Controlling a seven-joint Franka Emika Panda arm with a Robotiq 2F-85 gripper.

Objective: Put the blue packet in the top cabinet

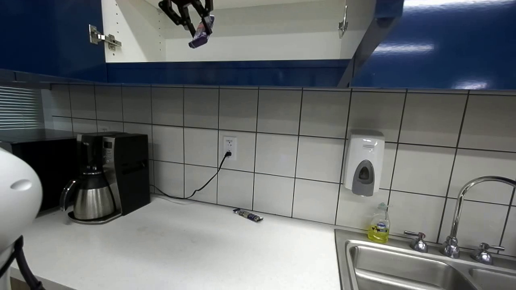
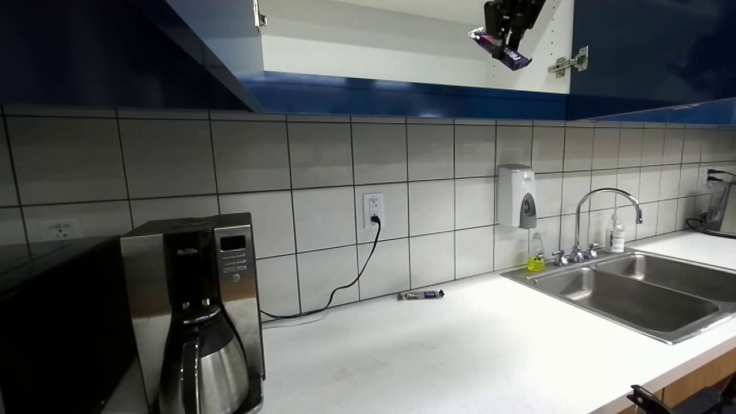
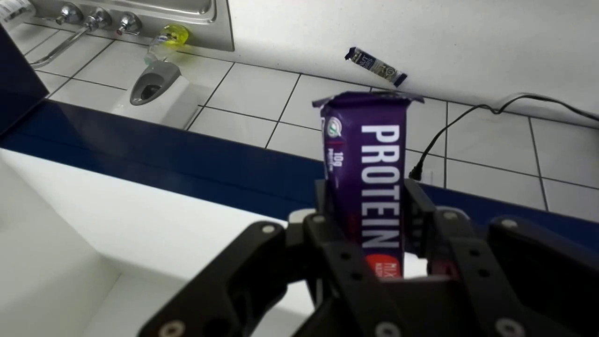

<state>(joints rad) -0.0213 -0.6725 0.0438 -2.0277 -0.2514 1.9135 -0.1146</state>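
The blue packet (image 3: 369,154), dark purple-blue with white "PROTEIN" lettering, is held between the fingers of my gripper (image 3: 366,196). The fingers are shut on its sides and its far end sticks out past them. In both exterior views my gripper (image 1: 201,30) (image 2: 505,47) hangs from the top edge and the packet (image 1: 198,41) (image 2: 516,60) is tilted. It overlaps the open top cabinet (image 1: 242,73) (image 2: 402,102), above its blue lower edge. I cannot tell whether the packet is past the front edge. The cabinet's edge (image 3: 187,164) and cream interior show in the wrist view.
Open blue doors (image 1: 48,36) (image 1: 443,48) flank the cabinet opening. A thin dark blue and silver bar (image 1: 248,215) lies on the white counter (image 1: 201,249) by the tiles. A coffee maker (image 1: 129,173), soap dispenser (image 1: 365,161), dish soap bottle (image 1: 379,225) and sink (image 1: 403,262) stand below.
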